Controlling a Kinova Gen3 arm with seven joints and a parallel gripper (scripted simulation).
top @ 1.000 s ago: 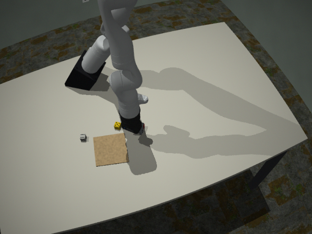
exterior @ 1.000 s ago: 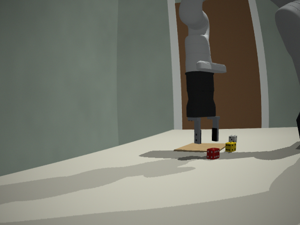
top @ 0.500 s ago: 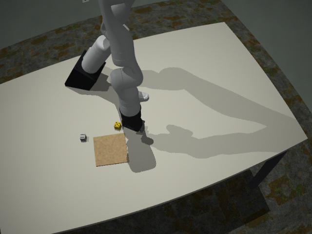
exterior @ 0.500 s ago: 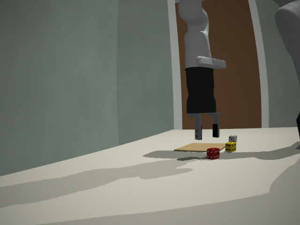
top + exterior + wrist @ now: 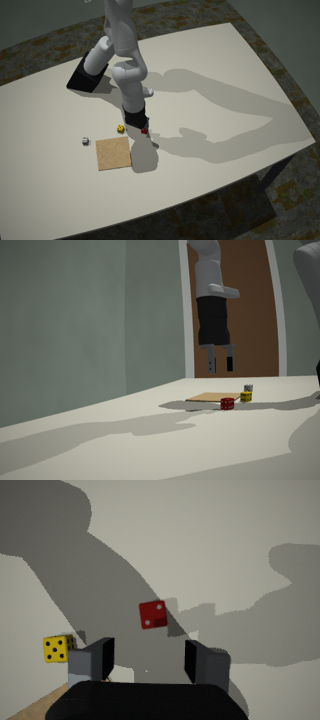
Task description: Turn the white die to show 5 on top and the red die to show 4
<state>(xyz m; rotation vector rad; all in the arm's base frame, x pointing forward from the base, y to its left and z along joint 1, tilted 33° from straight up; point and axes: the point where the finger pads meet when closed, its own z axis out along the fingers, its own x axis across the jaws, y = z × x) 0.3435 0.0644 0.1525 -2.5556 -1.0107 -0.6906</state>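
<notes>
The red die (image 5: 144, 131) lies on the table right of the tan mat (image 5: 113, 152), off it; it also shows in the side view (image 5: 227, 403) and in the wrist view (image 5: 154, 614), two pips up. The yellow die (image 5: 120, 128) lies just beyond the mat's far edge and shows in the wrist view (image 5: 58, 648) with five pips up. The white die (image 5: 85, 141) lies left of the mat, off it. My gripper (image 5: 220, 364) (image 5: 149, 654) hangs open and empty well above the table, over the red die.
The arm's black base (image 5: 86, 74) stands at the back left of the table. The arm's shadow falls across the table to the right. The table's front edge runs below the mat.
</notes>
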